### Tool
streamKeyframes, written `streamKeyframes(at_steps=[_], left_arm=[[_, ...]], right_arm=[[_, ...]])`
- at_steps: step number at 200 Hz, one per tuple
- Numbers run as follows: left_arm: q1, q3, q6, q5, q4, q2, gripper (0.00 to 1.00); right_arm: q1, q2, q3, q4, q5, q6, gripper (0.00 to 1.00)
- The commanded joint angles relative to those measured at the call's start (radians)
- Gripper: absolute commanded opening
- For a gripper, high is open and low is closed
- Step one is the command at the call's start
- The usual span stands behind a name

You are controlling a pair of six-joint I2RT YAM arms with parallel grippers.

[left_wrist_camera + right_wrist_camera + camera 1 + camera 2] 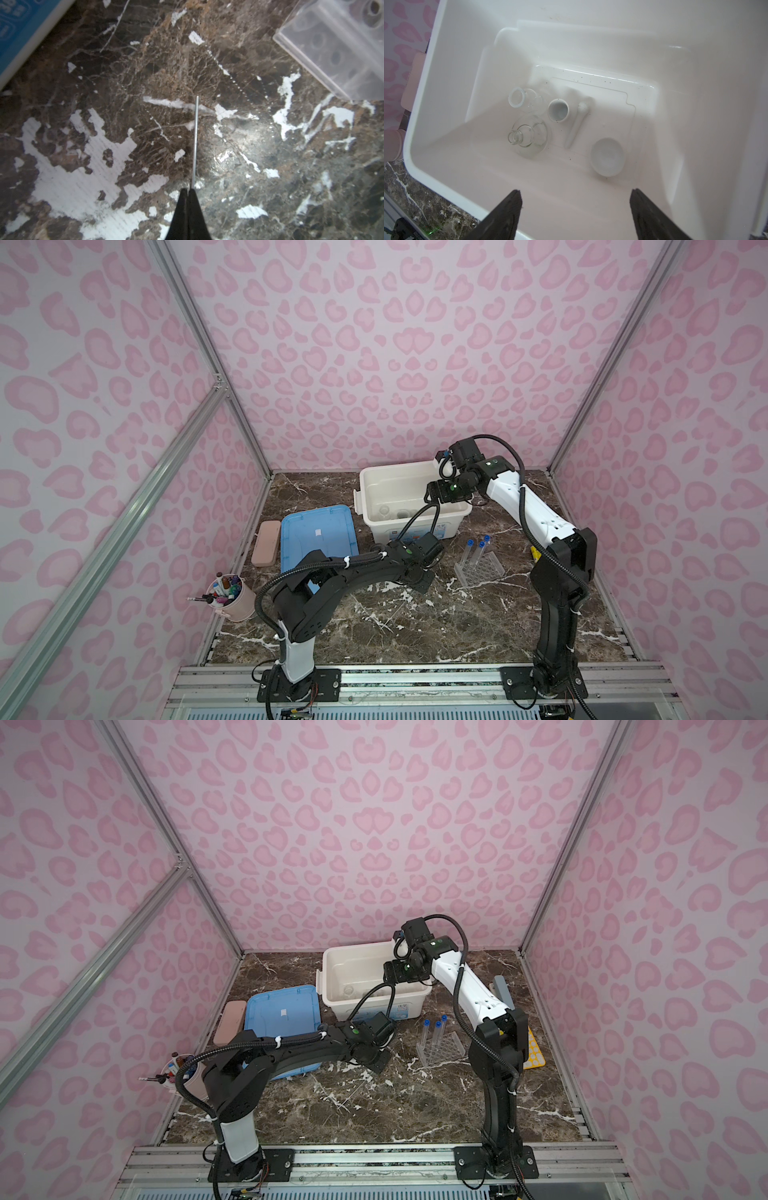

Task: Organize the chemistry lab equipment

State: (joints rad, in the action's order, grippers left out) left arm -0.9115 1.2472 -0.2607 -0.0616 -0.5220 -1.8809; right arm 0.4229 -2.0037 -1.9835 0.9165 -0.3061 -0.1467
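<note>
My left gripper [189, 190] hangs low over the marble table [270, 187], shut on a thin grey rod [195, 141] that sticks out past its tips. It shows in both top views [422, 583] [376, 1060], left of the clear plastic rack [480, 570] [336, 47], where three blue-capped test tubes [482, 551] stand upright. My right gripper [575, 193] is open and empty above the white bin [467, 62]. On the bin floor are a glass beaker [527, 100], a flask [529, 137], a white cup [558, 110], a pestle [576, 126] and a white dish [607, 156].
The white bin [370, 489] stands at the back middle. Its blue lid [318, 537] lies flat to its left, beside a pink case [266, 543]. A pink cup of pens [230, 597] stands at the left edge. A yellow calculator [532, 1048] lies behind the right arm.
</note>
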Motion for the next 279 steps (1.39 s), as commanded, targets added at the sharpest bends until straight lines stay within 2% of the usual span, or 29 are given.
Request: streamKeyframes(at_steps=[1, 46, 67, 112, 120, 145, 175, 208, 213, 227, 260, 279], left_arm=[[0.002, 0.030, 0.038, -0.021, -0.012, -0.023, 0.04], [0.003, 0.053, 0.039, -0.015, -0.035, -0.042, 0.08], [0.003, -0.002, 0.028, -0.027, -0.036, 0.004, 0.19], [-0.003, -0.134, -0.011, -0.007, -0.047, 0.113, 0.35], [-0.009, -0.153, -0.019, -0.001, -0.046, 0.126, 0.42], [-0.024, -0.202, -0.035, 0.014, -0.039, 0.145, 0.44], [-0.029, -0.237, -0.044, 0.026, -0.037, 0.145, 0.43], [-0.039, -0.262, -0.055, 0.021, -0.035, 0.145, 0.37], [-0.040, -0.263, -0.058, 0.020, -0.035, 0.143, 0.31], [-0.045, -0.262, -0.057, 0.024, -0.036, 0.131, 0.24], [-0.066, -0.250, -0.064, 0.027, -0.028, 0.103, 0.18], [-0.066, -0.259, -0.072, 0.029, -0.009, 0.093, 0.12]], right_arm=[[-0.003, 0.008, 0.016, -0.024, -0.001, -0.006, 0.84], [-0.003, 0.021, 0.036, -0.029, -0.003, -0.006, 0.84], [-0.006, 0.028, 0.050, -0.037, -0.002, -0.007, 0.84], [-0.008, 0.026, 0.054, -0.044, -0.007, -0.011, 0.84], [-0.008, 0.026, 0.055, -0.045, -0.008, -0.011, 0.84], [-0.010, 0.023, 0.054, -0.047, -0.008, -0.012, 0.84], [-0.007, 0.023, 0.054, -0.047, -0.007, -0.010, 0.84], [-0.007, 0.022, 0.054, -0.046, -0.005, -0.010, 0.84], [-0.007, 0.022, 0.054, -0.047, -0.007, -0.010, 0.84], [-0.008, 0.023, 0.053, -0.047, -0.007, -0.010, 0.84], [-0.011, 0.023, 0.054, -0.045, -0.005, -0.011, 0.84], [-0.010, 0.025, 0.055, -0.045, -0.005, -0.011, 0.84]])
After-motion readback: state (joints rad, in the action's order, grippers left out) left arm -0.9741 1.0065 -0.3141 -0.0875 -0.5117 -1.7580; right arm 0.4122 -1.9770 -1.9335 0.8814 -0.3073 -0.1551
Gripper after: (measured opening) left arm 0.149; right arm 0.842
